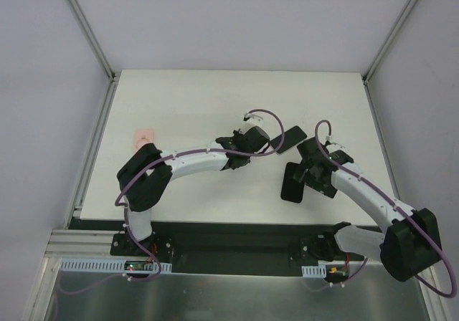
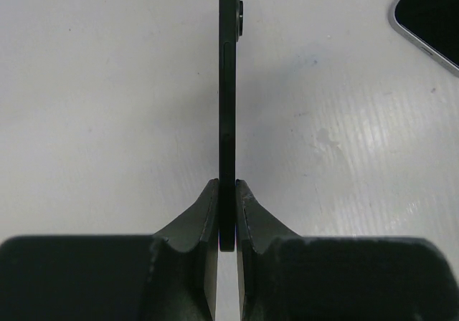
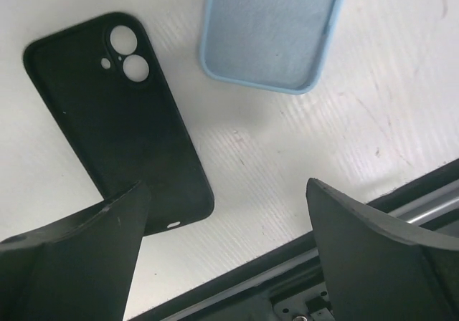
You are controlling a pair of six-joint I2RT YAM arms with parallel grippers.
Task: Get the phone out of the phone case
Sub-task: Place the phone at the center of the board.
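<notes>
While the left hand (image 2: 227, 192) is pinching a thin dark phone (image 2: 228, 106) between its closed fingers, that phone is standing on edge and running straight away from the wrist camera, with two small bumps showing on its right side at the far end. It is sitting bare in the grip, and I cannot tell whether its lower edge is touching the white worktop (image 2: 107, 106). A second phone (image 2: 430, 13), silver-rimmed with a dark screen, is lying flat on the worktop off to the right of the held one, well apart from the fingers. The right hand (image 3: 226, 185) is standing wide, its two fingers spreading far apart and gripping nothing. Below it the black phone case (image 3: 118, 120) is lying flat and empty on the worktop, with the white surface showing through its camera cut-outs, and its near end is hiding behind one finger of that hand. Near that case a light blue phone case (image 3: 269, 27) is lying with its hollow inside facing up, not touching the black one. Seen from overhead, the two hands are sitting near each other at mid-worktop, the black case is lying just to the left of the right hand, and a small pink object (image 1: 145, 135) is resting alone toward the left edge.
</notes>
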